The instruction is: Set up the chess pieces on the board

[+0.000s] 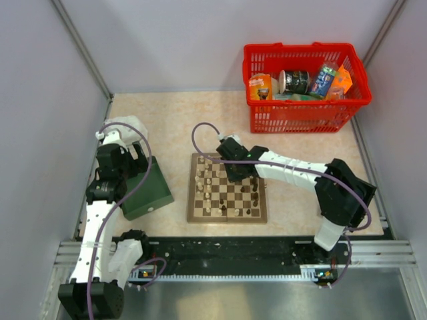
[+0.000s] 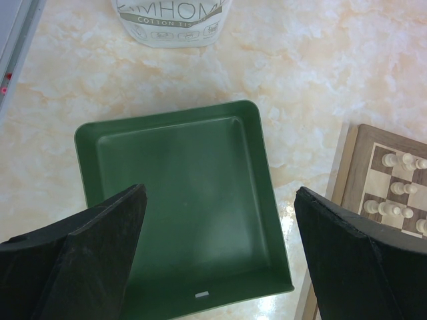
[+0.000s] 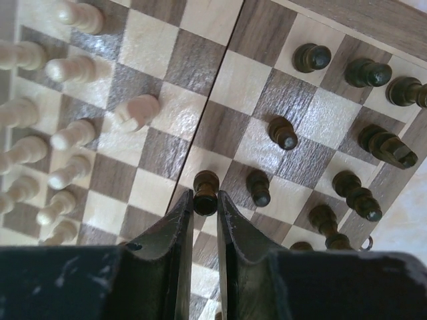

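The board (image 1: 227, 215) lies at the table's middle, its cream-white pieces (image 1: 206, 185) along the left side and dark brown pieces (image 1: 254, 193) on the right. In the right wrist view my right gripper (image 3: 205, 200) is shut on a dark brown pawn (image 3: 205, 190) standing near the board's centre seam, with other dark pieces (image 3: 283, 132) to its right and cream ones (image 3: 137, 111) to its left. My left gripper (image 2: 220, 220) hangs wide open and empty above the dark green box (image 2: 180, 200); the board's corner (image 2: 393, 180) shows at that view's right edge.
A red basket (image 1: 303, 107) with cans and packets stands at the back right. A white tissue pack (image 2: 172, 20) lies beyond the green box (image 1: 143, 193). Grey walls close in the table on the left, back and right.
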